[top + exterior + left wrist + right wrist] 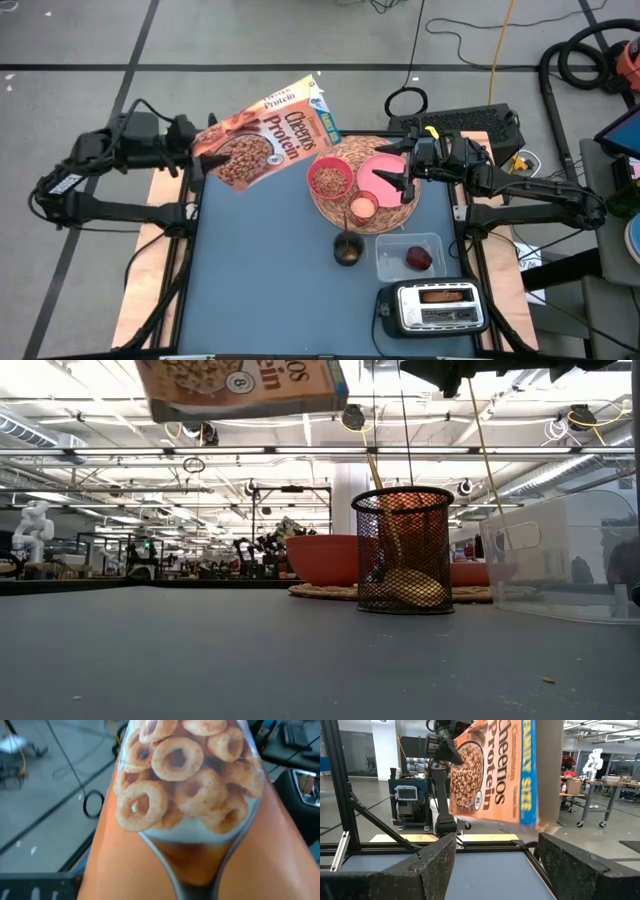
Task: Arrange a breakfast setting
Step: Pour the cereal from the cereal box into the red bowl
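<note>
high view: the left hand (pixel 197 152) grips the orange-brown cardboard cereal box (pixel 265 142) aloft, long axis toward 2 o'clock, opening end near the pink bowl (pixel 330 179) at 4 o'clock. the right hand (pixel 405 176), fingers parted and empty, hovers over the round woven wicker mat (pixel 399 214).

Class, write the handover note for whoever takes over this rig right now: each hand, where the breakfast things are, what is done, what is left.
Left hand: shut on the cereal box, held tilted in the air over the table's far left.
Right hand: open, empty, above the pink plate.
Wicker mat holds the pink bowl, already with cereal in it, the plate and the small pink cup.
Dark red fruit lies in the clear tub; bread sits in the toaster.
Left: set the box down, serve bread and fruit.
</note>
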Controlling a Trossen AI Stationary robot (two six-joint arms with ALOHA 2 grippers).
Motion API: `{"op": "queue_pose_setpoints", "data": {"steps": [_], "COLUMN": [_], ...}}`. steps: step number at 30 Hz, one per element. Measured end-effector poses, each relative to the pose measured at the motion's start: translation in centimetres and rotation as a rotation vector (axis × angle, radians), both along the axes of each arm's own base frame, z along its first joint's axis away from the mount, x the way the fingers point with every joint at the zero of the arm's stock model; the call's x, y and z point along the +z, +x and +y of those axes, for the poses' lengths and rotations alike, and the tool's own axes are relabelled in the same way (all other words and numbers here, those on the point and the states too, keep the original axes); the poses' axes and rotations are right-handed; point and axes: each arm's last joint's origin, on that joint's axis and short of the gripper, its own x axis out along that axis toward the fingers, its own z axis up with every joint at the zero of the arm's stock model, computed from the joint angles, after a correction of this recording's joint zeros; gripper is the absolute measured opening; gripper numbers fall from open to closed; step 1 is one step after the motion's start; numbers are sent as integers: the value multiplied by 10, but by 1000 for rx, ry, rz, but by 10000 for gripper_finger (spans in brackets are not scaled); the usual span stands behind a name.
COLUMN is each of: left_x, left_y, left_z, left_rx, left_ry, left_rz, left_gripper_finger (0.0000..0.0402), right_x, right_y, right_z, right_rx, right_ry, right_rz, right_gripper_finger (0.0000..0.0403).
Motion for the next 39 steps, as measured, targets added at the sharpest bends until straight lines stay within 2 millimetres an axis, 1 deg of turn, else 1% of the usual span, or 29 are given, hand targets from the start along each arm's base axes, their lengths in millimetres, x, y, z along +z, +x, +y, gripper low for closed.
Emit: {"op": "queue_pose_setpoints", "data": {"steps": [4,10,15,17,20,24,26,29,33,39], "left_x": [-23,-60,-85,-96,-110,-122,-127,-130,-134,-142], "left_y": [1,11,27,36,48,61,68,79,91,103], "left_z": [0,1,4,6,8,10,12,14,17,20], "left_rx": [-24,-66,-122,-147,-174,-206,-220,-233,-235,-235], "left_ry": [70,155,198,226,247,244,236,231,228,219], "left_rz": [-114,-325,-495,-552,-653,-773,-803,-827,-864,-871], "left_gripper_finger": [206,206,206,206,206,206,205,205,205,205], "right_x": [0,-1,-9,-13,-19,-28,-32,-37,-44,-54], "right_y": [0,0,1,2,4,8,12,22,35,50], "right_z": [0,0,0,0,-1,-2,-3,-5,-7,-11], "right_rx": [0,0,0,3,12,27,33,63,126,135], "right_ry": [0,1,1,-5,31,75,100,127,114,93], "right_rz": [0,4,1,-32,-106,-193,-207,-221,-270,-331], "right_gripper_finger": [274,274,274,274,274,274,274,274,274,274]}}
